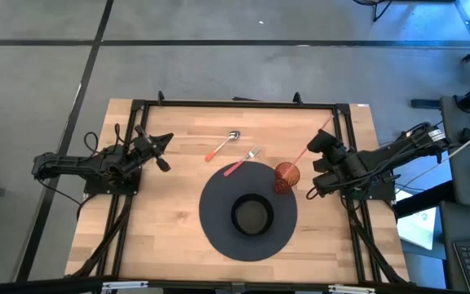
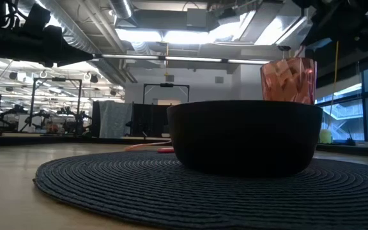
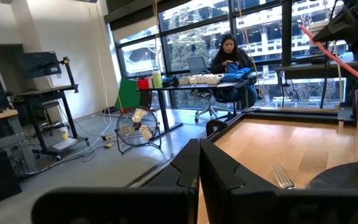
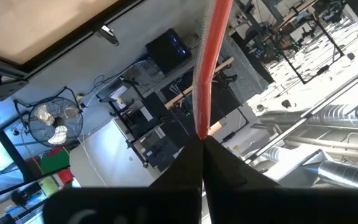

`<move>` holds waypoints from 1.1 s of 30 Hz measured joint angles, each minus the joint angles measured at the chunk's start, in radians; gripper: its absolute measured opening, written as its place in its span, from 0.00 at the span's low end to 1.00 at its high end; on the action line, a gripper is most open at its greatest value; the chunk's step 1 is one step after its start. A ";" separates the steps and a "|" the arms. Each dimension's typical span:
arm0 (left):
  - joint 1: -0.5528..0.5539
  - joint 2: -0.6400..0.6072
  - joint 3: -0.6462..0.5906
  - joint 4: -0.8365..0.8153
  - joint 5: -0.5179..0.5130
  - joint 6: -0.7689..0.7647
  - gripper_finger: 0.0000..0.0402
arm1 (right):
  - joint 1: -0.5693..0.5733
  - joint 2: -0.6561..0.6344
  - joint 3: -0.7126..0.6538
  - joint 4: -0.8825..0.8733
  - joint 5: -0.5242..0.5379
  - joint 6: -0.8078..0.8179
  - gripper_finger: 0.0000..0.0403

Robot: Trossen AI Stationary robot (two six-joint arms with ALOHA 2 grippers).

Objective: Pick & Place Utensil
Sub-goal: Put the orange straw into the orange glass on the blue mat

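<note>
Red-handled utensil (image 1: 312,140) is clamped in the right pincer (image 1: 323,144), angling toward the pink cup (image 1: 287,175) on the mat's edge; lower it slowly, keeping the tip centred over the rim, left pincer (image 1: 155,144) closed and idle on the worktop's left

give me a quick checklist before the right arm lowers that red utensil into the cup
1. Right gripper shut on the red utensil: ok.
2. Utensil near the pink cup: ok, its low end sits at the cup in the high view; whether it is inside, cannot tell.
3. Cup upright on the round mat: ok.
4. Black bowl apart from the cup: ok.
5. Left gripper out of the way at the table's left: ok.
6. Fork and spoon lying loose, away from the cup: ok.
</note>
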 joint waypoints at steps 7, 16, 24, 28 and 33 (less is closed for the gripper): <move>0.000 0.000 0.000 0.000 0.000 0.000 0.01 | 0.043 0.010 0.000 0.000 -0.002 0.000 0.11; 0.000 0.000 0.000 0.004 0.000 0.000 0.01 | 0.096 0.022 0.000 0.000 0.043 0.000 0.18; 0.000 0.000 0.000 0.004 0.000 0.000 0.01 | 0.113 0.022 0.000 0.022 0.059 -0.036 0.18; 0.000 0.000 0.000 0.004 0.000 0.000 0.01 | 0.113 0.031 0.001 0.062 0.068 -0.052 0.18; 0.000 0.000 0.000 0.004 0.000 0.000 0.01 | 0.113 0.060 0.001 0.078 0.074 -0.053 0.18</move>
